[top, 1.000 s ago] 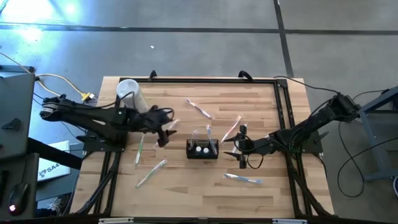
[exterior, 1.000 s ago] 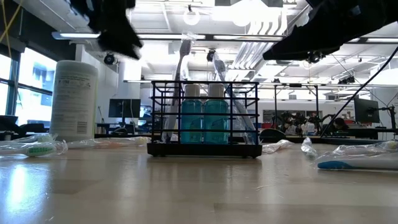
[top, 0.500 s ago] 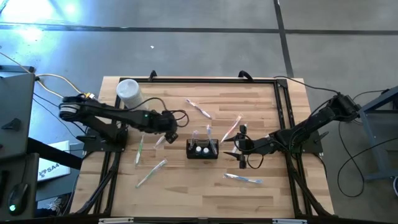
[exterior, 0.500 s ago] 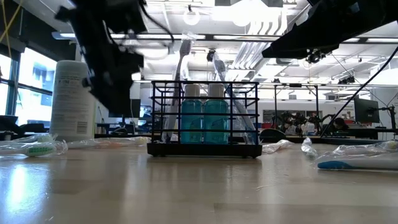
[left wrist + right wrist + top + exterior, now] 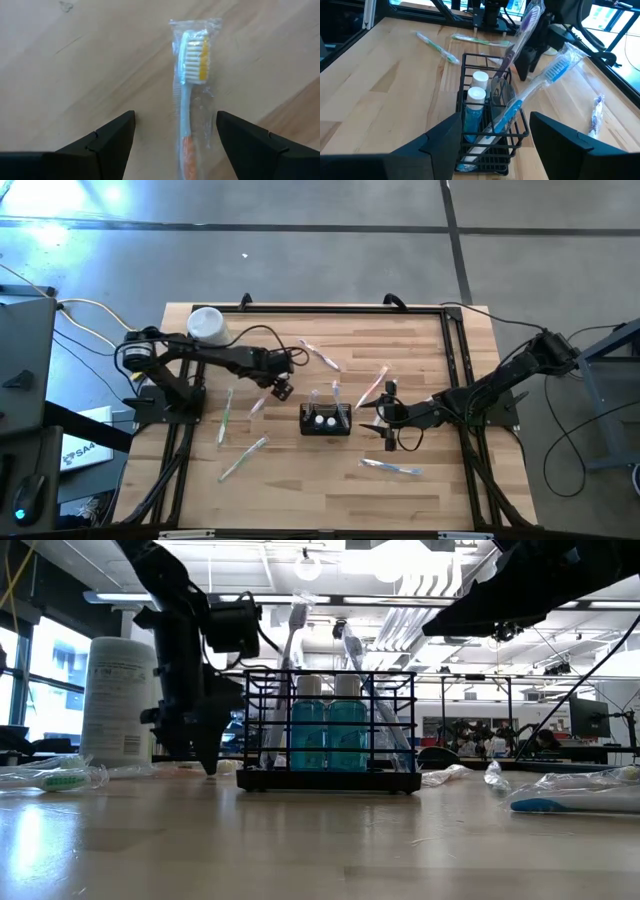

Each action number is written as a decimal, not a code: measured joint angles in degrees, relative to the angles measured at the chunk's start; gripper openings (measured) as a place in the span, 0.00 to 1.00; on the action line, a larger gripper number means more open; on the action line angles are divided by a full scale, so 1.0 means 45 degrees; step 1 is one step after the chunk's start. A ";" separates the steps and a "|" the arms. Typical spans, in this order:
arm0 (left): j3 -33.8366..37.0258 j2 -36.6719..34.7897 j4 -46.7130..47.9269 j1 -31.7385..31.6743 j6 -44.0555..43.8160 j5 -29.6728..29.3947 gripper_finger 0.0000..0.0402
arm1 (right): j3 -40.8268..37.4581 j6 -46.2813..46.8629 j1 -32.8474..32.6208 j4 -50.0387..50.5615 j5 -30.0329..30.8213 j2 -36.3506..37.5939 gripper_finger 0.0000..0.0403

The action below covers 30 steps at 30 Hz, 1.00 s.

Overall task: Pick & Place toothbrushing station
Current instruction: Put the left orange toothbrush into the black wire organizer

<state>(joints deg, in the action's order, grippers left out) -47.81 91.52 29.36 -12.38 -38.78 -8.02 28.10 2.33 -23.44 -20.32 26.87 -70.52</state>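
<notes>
The toothbrushing station [image 5: 326,420], a small black wire holder, stands upright on its base mid-table. It holds two blue bottles and wrapped toothbrushes [image 5: 530,92]; it also shows in the low view [image 5: 328,730]. My left gripper [image 5: 281,389] is open and points down just left of it. Its fingers [image 5: 112,137] stand on either side of a wrapped toothbrush [image 5: 189,85] with white and yellow bristles, lying flat on the table. My right gripper [image 5: 374,418] waits open right of the holder, facing it [image 5: 495,117].
A white cylindrical container [image 5: 206,325] stands at the far left corner. Wrapped toothbrushes lie scattered: two near the left edge [image 5: 226,416] [image 5: 243,458], one behind the holder [image 5: 320,355], one at its right [image 5: 372,385], one near the front [image 5: 390,467].
My left gripper has come down from high above the table to just over it, moving slightly away from the holder. It has tipped from slanting to pointing nearly straight down and has stayed open. The right arm has kept still.
</notes>
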 joint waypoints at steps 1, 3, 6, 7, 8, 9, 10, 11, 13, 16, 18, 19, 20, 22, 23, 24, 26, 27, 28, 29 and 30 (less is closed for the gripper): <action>0.0000 0.0097 -0.0042 0.0004 0.0138 -0.0055 0.69 | 0.0000 0.0000 0.0000 -0.0002 -0.0004 0.0000 0.57; -0.0019 0.0339 -0.0016 0.0009 0.0168 -0.0061 0.69 | 0.0000 0.0000 -0.0005 0.0001 -0.0004 0.0000 0.57; -0.0052 0.0615 0.0276 0.0007 0.0179 -0.0065 0.67 | 0.0000 0.0000 -0.0001 0.0005 0.0000 0.0000 0.57; -0.0054 0.0679 0.0450 0.0007 0.0192 -0.0106 0.65 | 0.0000 0.0000 -0.0004 0.0001 -0.0004 0.0000 0.57; -0.0055 0.0756 0.0594 0.0009 0.0225 -0.0106 0.63 | 0.0004 0.0000 -0.0005 0.0006 -0.0004 0.0000 0.57; -0.0064 0.0826 0.0669 0.0010 0.0237 -0.0084 0.60 | 0.0000 0.0000 0.0000 0.0006 -0.0004 0.0000 0.57; -0.0064 0.0861 0.0672 0.0014 0.0237 -0.0034 0.57 | 0.0000 0.0000 0.0000 0.0005 -0.0004 0.0000 0.57; -0.0064 0.0874 0.0690 0.0014 0.0241 0.0084 0.52 | 0.0000 0.0000 0.0000 0.0006 -0.0002 0.0000 0.57; -0.0051 0.0880 0.0701 0.0016 0.0502 0.0383 0.42 | 0.0000 0.0000 -0.0003 0.0005 -0.0004 0.0000 0.57; -0.0037 0.0890 0.0694 0.0102 0.0616 0.0380 0.24 | 0.0002 0.0000 0.0000 0.0005 -0.0003 0.0000 0.57; -0.0030 0.0899 0.0688 0.0086 0.0622 0.0337 0.10 | 0.0000 0.0000 0.0000 0.0006 -0.0004 0.0000 0.57; -0.0030 0.0899 0.0684 0.0087 0.0635 0.0290 0.06 | 0.0000 0.0000 -0.0004 0.0007 -0.0004 0.0000 0.57; -0.0027 0.0899 0.0681 0.0087 0.0659 0.0179 0.04 | 0.0000 0.0000 0.0000 0.0011 -0.0004 0.0000 0.57; -0.0012 0.0911 0.0668 0.0129 0.0626 -0.0187 0.04 | 0.0000 0.0000 0.0000 0.0053 0.0001 0.0000 0.57; -0.0010 0.0914 0.0660 0.0195 0.0609 -0.0282 0.04 | 0.0000 0.0000 -0.0003 0.0086 -0.0004 0.0000 0.57; -0.0030 0.0911 0.0690 0.0216 0.0656 -0.0333 0.03 | 0.0002 0.0000 -0.0002 0.0106 -0.0004 0.0000 0.57; -0.0191 0.0696 0.0942 0.0208 0.0946 -0.0320 0.02 | 0.0000 0.0000 -0.0005 0.0109 -0.0004 0.0000 0.57; -0.0338 0.0597 0.1082 0.0268 0.0961 -0.0302 0.01 | 0.0000 0.0000 -0.0004 0.0113 -0.0004 0.0000 0.57; -0.0509 0.0472 0.1167 0.0354 0.0962 -0.0370 0.01 | 0.0000 0.0000 -0.0002 0.0110 -0.0001 0.0000 0.57; -0.0661 0.0268 0.1549 0.0380 0.1003 -0.0577 0.01 | 0.0004 0.0000 0.0000 0.0117 -0.0004 0.0000 0.57; -0.0805 0.0037 0.2190 0.0499 0.1018 -0.0815 0.01 | 0.0000 0.0000 -0.0004 0.0118 -0.0004 0.0000 0.57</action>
<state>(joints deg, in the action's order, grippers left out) -51.43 91.69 39.21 -10.13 -34.20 -11.69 28.10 2.33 -23.46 -19.79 26.85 -70.52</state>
